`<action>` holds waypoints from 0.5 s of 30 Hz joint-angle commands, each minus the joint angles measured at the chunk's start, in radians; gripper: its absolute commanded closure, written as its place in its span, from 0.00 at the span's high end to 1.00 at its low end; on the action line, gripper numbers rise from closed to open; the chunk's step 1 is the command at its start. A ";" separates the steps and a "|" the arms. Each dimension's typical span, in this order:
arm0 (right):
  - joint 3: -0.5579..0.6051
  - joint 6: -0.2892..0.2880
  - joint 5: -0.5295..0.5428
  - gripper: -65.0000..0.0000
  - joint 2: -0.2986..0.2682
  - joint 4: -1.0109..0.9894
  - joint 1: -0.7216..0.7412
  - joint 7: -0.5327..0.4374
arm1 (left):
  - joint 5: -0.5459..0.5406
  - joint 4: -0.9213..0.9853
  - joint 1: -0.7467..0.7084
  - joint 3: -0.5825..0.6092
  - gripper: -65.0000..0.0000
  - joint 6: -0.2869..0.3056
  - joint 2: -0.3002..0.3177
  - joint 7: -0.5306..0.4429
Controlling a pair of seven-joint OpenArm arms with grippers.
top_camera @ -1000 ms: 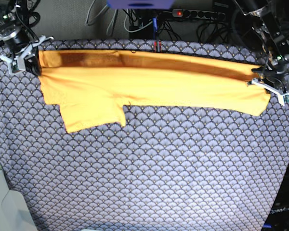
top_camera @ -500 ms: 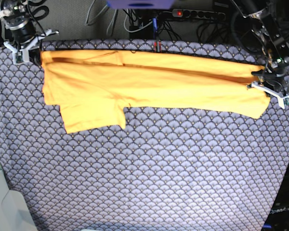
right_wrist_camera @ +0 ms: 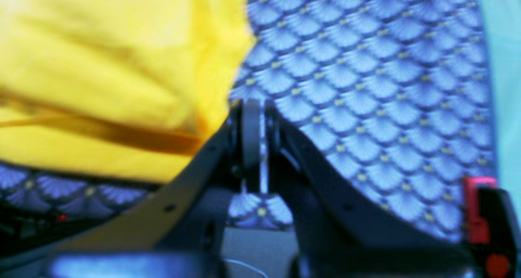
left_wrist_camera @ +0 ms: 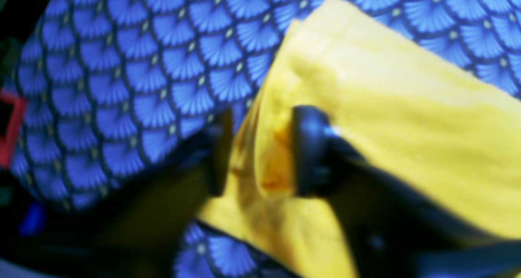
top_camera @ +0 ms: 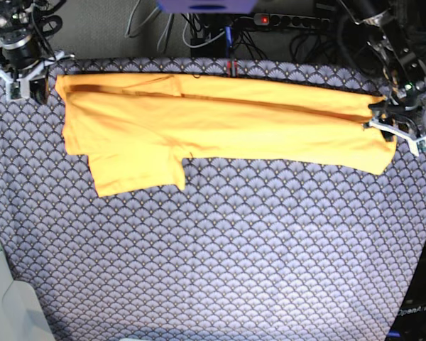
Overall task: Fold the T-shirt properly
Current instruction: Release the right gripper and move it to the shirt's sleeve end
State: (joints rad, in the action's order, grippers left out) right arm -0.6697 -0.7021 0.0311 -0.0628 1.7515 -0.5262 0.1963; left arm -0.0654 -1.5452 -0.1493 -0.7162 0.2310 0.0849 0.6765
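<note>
Lying across the upper part of the base view, the T-shirt (top_camera: 220,128) is a long, flat band of thin orange-yellow fabric, folded lengthwise so a doubled edge runs along its top, with one short sleeve hanging down as a blunt rectangle at lower left of the band. It rests on a purple-grey cloth (top_camera: 220,263) printed with overlapping fan scales, which covers the whole table and looks matte and slightly wrinkled. At the right end of the band, the left gripper (top_camera: 396,126) sits at the shirt's corner; in the left wrist view its dark jaws stand apart with a ridge of the yellow fabric (left_wrist_camera: 366,107) rising between them, the right-hand pad touching the cloth, so the grip looks loosened rather than clamped. At the upper left corner of the base view the right gripper (top_camera: 20,74) hangs just off the shirt's left end, apart from it; the right wrist view shows its jaws (right_wrist_camera: 252,139) pressed together on nothing, the shirt's edge just to their left. Below the shirt the patterned cloth stretches bare to the bottom of the frame, while cables and a power strip (top_camera: 291,21) crowd the dark strip above the table's far edge.
</note>
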 commanded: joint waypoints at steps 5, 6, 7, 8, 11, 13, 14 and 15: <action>-0.029 0.004 0.011 0.00 -0.035 0.018 0.013 -0.021 | -0.007 -0.057 -0.017 -0.001 0.58 0.034 -0.004 -0.021; -0.049 0.004 0.014 0.00 -0.036 0.020 0.016 -0.021 | -0.006 -0.062 -0.017 -0.004 0.58 0.066 -0.015 -0.021; -0.065 0.004 0.014 0.00 -0.036 0.028 0.030 -0.019 | -0.001 -0.071 -0.020 -0.020 0.58 0.095 -0.020 -0.019; -0.078 0.004 0.011 0.00 -0.036 0.038 0.048 -0.018 | 0.002 -0.077 -0.025 -0.044 0.58 0.121 -0.024 -0.018; -0.097 0.004 0.011 0.00 -0.044 0.074 0.084 0.038 | 0.000 -0.082 -0.022 -0.096 0.58 0.166 -0.041 -0.011; -0.089 0.004 0.016 0.02 -0.076 0.107 0.119 0.127 | 0.002 -0.079 -0.020 -0.118 0.58 0.179 -0.041 -0.010; -0.083 0.004 0.017 0.05 -0.090 0.117 0.140 0.173 | 0.002 -0.079 -0.020 -0.121 0.58 0.181 -0.041 -0.010; -0.066 0.004 0.019 0.08 -0.107 0.120 0.174 0.222 | 0.002 -0.079 -0.022 -0.125 0.58 0.181 -0.041 -0.011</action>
State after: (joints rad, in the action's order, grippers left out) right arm -0.7341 -0.7006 0.0353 -0.1581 1.8538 -0.3550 0.4500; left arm -0.0498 -1.6062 -0.1810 -0.8429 0.4030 0.0364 0.6891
